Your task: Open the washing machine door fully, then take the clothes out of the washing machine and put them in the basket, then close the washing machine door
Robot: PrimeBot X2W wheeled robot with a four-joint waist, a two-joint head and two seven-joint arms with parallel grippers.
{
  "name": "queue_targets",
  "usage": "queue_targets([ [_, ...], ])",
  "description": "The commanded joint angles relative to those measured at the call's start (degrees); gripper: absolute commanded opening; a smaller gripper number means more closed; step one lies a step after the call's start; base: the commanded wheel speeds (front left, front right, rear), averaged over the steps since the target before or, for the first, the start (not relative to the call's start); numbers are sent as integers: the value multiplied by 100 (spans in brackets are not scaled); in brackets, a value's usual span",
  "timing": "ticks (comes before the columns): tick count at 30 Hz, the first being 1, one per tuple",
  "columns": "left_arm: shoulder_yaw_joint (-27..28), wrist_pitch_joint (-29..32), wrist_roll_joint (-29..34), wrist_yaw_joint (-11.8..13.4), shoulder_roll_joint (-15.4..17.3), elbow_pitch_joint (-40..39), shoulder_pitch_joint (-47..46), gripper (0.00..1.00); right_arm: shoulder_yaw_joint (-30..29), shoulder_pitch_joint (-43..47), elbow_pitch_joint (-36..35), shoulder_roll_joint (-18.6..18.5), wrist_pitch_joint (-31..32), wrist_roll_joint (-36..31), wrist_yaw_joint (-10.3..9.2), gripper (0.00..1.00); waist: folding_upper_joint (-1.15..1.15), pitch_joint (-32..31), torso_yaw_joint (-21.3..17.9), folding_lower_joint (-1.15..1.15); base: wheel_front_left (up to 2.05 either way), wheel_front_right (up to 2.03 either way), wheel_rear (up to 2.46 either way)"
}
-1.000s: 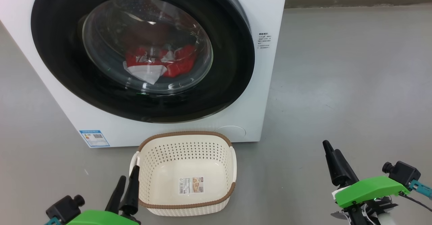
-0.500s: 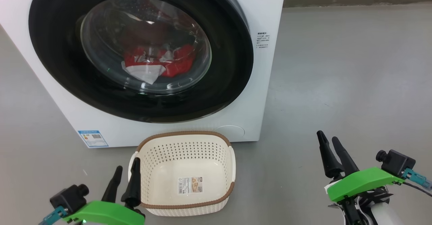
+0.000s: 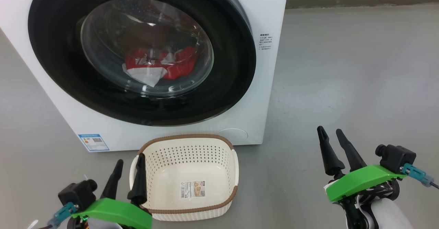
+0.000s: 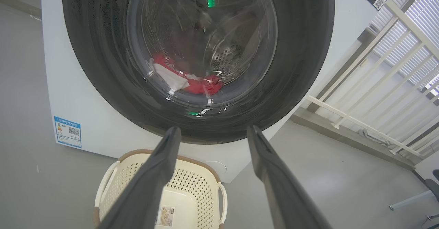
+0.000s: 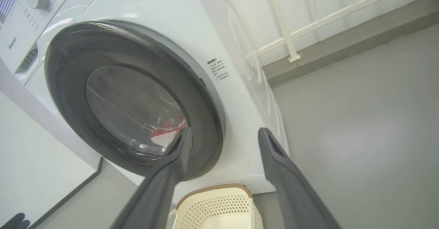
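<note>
At the lower left of the head view, the left tool (image 3: pixel 130 158) is seen with its two dark fingers spread and nothing held between them; one finger is seen in front of the left end of the basket (image 3: pixel 185 136), and contact cannot be judged. At the lower right, the right tool (image 3: pixel 330 130) is likewise held released and empty, above the bare grey floor (image 3: pixel 343 84) and well apart from the basket.

The cream perforated basket is set on the floor just in front of the washing machine (image 3: pixel 271 67), below the door; a barcode sticker (image 3: pixel 193 189) is seen on its bottom, and no garment is seen in it. A blue label (image 3: pixel 93 142) is stuck low on the machine's white front, left of the basket.

The washing machine door (image 3: pixel 233 67) is seen closed against the front. Behind its glass the red and white clothes (image 3: pixel 178 66) are seen low in the drum.

In the left wrist view, the door's lower rim is framed between the left tool's (image 4: pixel 213 128) fingers, with the basket (image 4: pixel 202 187) beneath. In the right wrist view, the door's lower right rim is framed by the right tool (image 5: pixel 225 130). Farther off, a white railing (image 4: pixel 377 67) is seen.
</note>
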Motion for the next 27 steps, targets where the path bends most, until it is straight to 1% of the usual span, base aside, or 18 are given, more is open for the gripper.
queue_targets([
  [1, 103, -86, 213, 43, 73, -115, -305, 100, 146, -320, -123, -56, -87, -193, 2, 100, 0, 2, 2, 0, 0, 0, 0],
  [17, 127, -358, 1269, 149, 85, -219, -500, 100, 227, -537, -185, -73, -350, -1211, 3, 100, 0, 52, -17, 0, 0, 0, 0],
  [27, 78, -528, 1814, 211, 91, -221, -599, 100, 307, -641, -242, -83, -514, -1808, 3, 100, 0, 60, -31, 0, 0, 0, 0],
])
